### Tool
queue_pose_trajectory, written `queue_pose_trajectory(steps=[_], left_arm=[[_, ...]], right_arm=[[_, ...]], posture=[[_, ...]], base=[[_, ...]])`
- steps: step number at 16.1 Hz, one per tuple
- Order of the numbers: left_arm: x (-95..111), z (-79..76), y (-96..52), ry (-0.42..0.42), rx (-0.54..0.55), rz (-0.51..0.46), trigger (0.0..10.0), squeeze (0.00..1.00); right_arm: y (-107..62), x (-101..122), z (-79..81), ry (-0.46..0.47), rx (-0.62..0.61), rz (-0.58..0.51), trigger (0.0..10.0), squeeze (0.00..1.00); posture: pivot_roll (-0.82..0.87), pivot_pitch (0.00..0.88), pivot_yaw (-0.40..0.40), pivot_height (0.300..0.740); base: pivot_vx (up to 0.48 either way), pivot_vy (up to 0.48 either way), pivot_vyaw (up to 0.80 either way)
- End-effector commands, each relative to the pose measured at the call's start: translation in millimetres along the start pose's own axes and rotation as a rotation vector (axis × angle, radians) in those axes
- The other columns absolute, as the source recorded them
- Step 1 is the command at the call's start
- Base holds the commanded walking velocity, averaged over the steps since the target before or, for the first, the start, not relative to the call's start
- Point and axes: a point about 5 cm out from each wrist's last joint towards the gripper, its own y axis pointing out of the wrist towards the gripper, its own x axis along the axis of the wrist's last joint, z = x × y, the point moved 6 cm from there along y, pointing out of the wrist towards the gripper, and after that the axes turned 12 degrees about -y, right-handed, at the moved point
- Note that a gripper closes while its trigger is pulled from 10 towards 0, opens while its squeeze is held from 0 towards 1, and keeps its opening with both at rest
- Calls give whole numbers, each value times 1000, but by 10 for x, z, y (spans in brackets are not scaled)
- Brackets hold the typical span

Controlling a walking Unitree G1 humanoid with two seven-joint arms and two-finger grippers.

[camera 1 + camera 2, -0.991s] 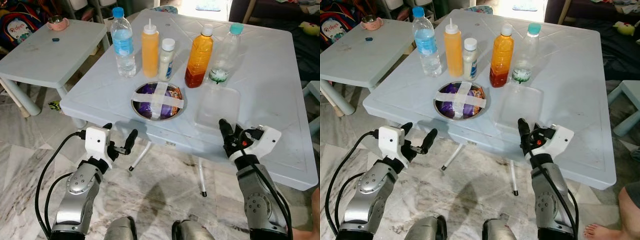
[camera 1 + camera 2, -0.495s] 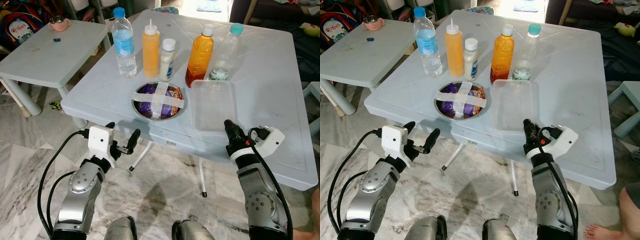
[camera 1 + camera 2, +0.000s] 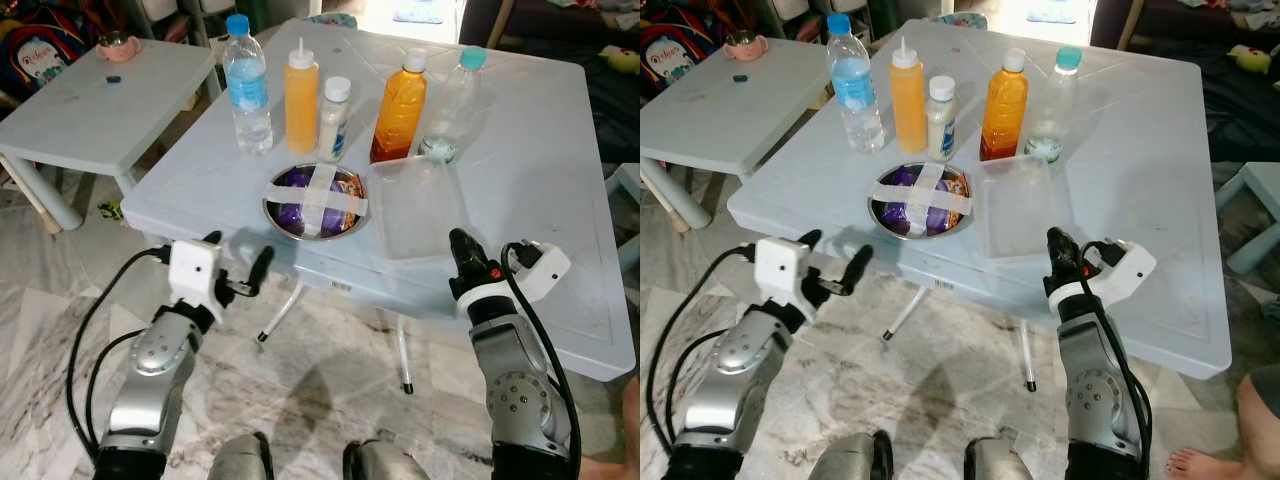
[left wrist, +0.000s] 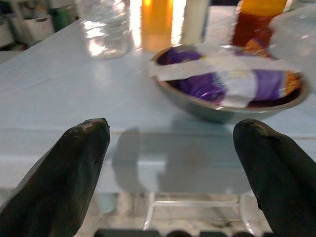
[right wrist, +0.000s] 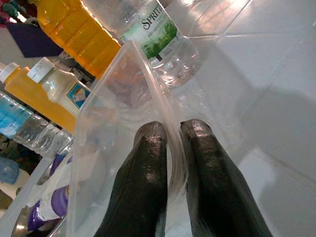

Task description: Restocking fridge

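A clear plastic container (image 3: pixel 415 205) is held tilted just off the white table (image 3: pixel 540 180), right of a steel bowl (image 3: pixel 316 200) that holds purple packets under crossed tape. My right gripper (image 3: pixel 462 262) is shut on the container's right rim; in the right wrist view the thin wall (image 5: pixel 113 113) runs between the two fingers (image 5: pixel 143 168). My left gripper (image 3: pixel 238 255) hangs open at the table's front edge, facing the bowl (image 4: pixel 232 86) and touching nothing. Behind stand a water bottle (image 3: pixel 247 85), an orange squeeze bottle (image 3: pixel 300 95), a small white bottle (image 3: pixel 333 118), an orange juice bottle (image 3: pixel 398 105) and a Spritzer water bottle (image 3: pixel 450 100).
A low white side table (image 3: pixel 90 110) with a pink cup (image 3: pixel 115 45) stands to the left. A person's foot (image 3: pixel 1200 465) rests on the marble floor at the lower right. The container's far edge lies close to the juice and Spritzer bottles.
The container has been lifted and moved left, toward the bowl and bottles, with my right gripper on its right rim. My left arm has shifted slightly, still open.
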Motion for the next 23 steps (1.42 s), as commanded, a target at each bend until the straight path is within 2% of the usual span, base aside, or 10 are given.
queue_pose_trajectory(steps=[1,4,5,6,7,8,12,17,21,23], left_arm=[[-150,126,-85,6,75,58,10000,0],[-228,179,-128,-29,125,79,10000,0],[-252,161,-126,-30,121,80,10000,0],[-269,138,-112,-30,118,82,10000,0],[-263,128,-93,-29,117,81,10000,0],[-251,113,-68,-27,108,80,10000,0],[-220,157,-49,-20,114,74,10000,0],[-268,108,-51,-33,112,78,10000,0],[-276,92,-23,-37,108,77,10000,0],[-275,88,-12,-36,106,75,10000,0]], right_arm=[[-44,-84,-28,-6,-34,37,0,0],[-54,-3,-67,-74,-73,9,0,0],[-68,30,-82,-107,-86,2,4039,0],[-77,33,-89,-152,-93,8,10000,0],[-75,29,-98,-168,-101,12,10000,0],[-65,99,-115,-299,-111,-9,10000,0],[-44,103,-234,-382,-194,5,10000,0],[6,171,-188,-530,-180,-41,10000,0],[-6,103,-101,-447,-129,-30,10000,0],[-12,106,-191,-446,-165,-26,10000,0]], posture=[[-3,112,17,740],[-9,97,10,740],[-15,79,4,740],[-21,73,4,740],[-21,71,5,740],[-21,67,4,740],[-16,60,3,740],[-20,54,-4,740],[-25,49,-6,740],[-24,49,-7,740]], base=[[0,0,0],[0,0,0],[0,0,0],[0,0,0],[0,0,0],[-277,0,0],[-296,0,0],[-294,0,0],[-294,0,0],[-296,0,0]])
